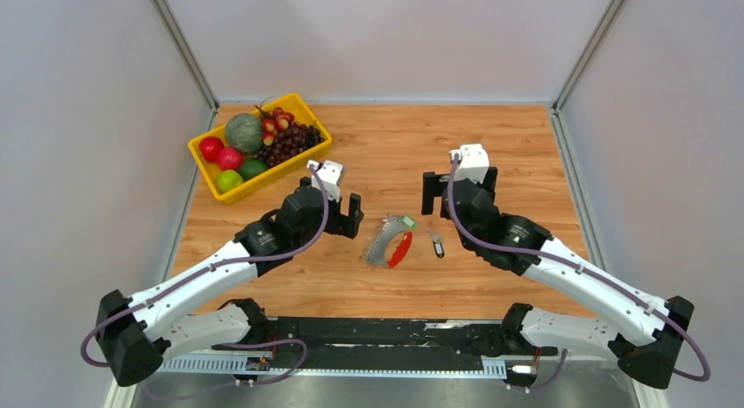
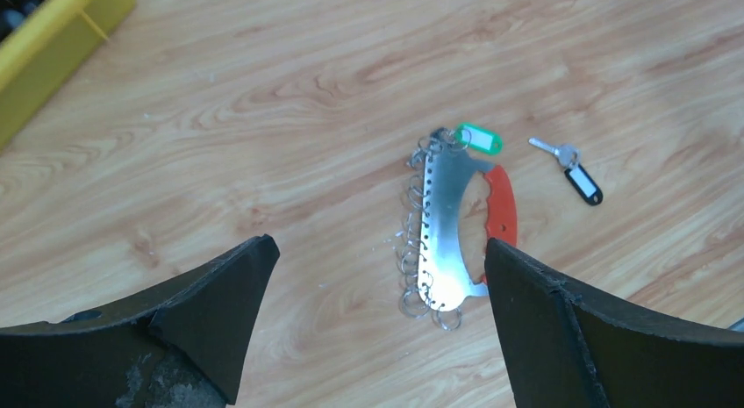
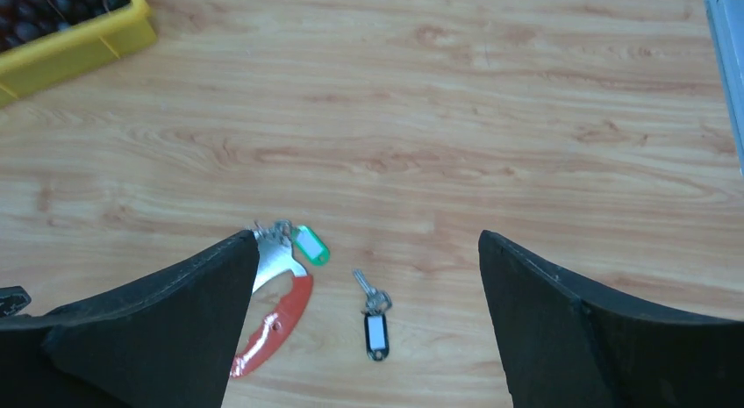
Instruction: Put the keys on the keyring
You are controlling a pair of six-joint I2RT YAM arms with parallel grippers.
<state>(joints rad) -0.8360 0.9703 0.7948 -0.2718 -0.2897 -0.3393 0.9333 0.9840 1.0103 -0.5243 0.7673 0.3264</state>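
The keyring (image 1: pixel 390 241) lies flat on the wooden table between the arms: a grey fan-shaped metal plate edged with small wire rings, a red handle and a green tag. The key (image 1: pixel 436 244), small and silver with a black tag, lies just right of it, apart from it. My left gripper (image 1: pixel 354 215) hovers left of the keyring, open and empty. My right gripper (image 1: pixel 432 194) hovers behind the key, open and empty. The left wrist view shows the keyring (image 2: pixel 447 237) and the key (image 2: pixel 570 167) beyond the open gripper (image 2: pixel 377 246). The right wrist view shows the key (image 3: pixel 373 307) between the fingers of the open gripper (image 3: pixel 367 237), and the keyring (image 3: pixel 276 294) partly hidden behind the left finger.
A yellow basket (image 1: pixel 263 184) of fruit stands at the back left of the table; its corner shows in the left wrist view (image 2: pixel 53 48) and the right wrist view (image 3: pixel 79 44). Grey walls enclose the table on three sides.
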